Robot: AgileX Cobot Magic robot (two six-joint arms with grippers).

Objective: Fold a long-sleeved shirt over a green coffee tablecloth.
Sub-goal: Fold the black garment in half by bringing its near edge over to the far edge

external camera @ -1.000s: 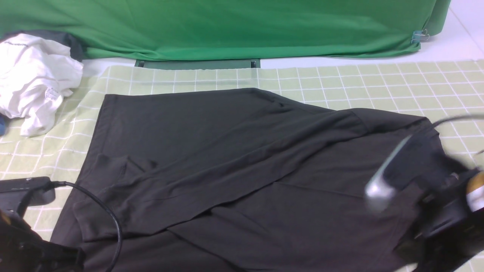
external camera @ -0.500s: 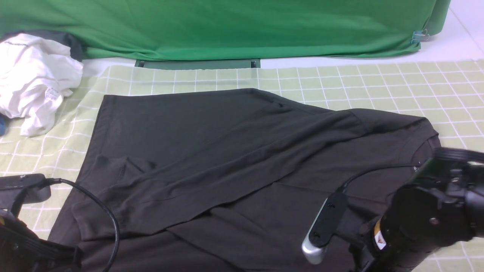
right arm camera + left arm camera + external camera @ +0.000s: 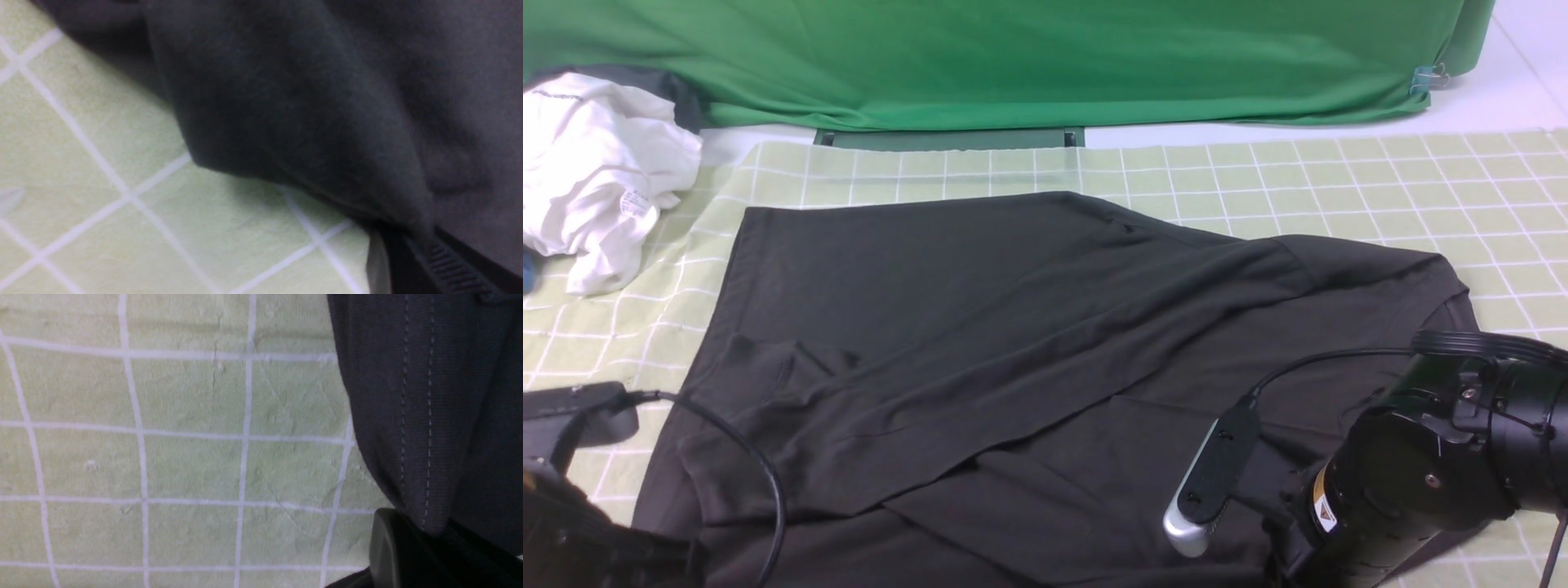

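Note:
The long-sleeved shirt (image 3: 1013, 327) is black and lies spread on the green coffee tablecloth (image 3: 1339, 180), a sleeve folded diagonally across its body. In the front view both grippers are hidden: the left arm (image 3: 572, 523) is at the shirt's near left corner, the right arm (image 3: 1413, 482) at its near right part. In the left wrist view my left gripper (image 3: 433, 535) is shut on the stitched hem of the shirt (image 3: 429, 396) above the tablecloth (image 3: 184, 457). In the right wrist view my right gripper (image 3: 412, 245) is shut on a raised fold of the shirt (image 3: 306, 102).
A crumpled white garment (image 3: 596, 171) lies at the far left. Plain bright green fabric (image 3: 1013, 57) hangs along the back, held by a blue clip (image 3: 1421, 79). A black cable (image 3: 760, 465) loops over the shirt's near left part.
My right arm swung from the right edge down and left to the shirt's near right part. The left arm shifted a little.

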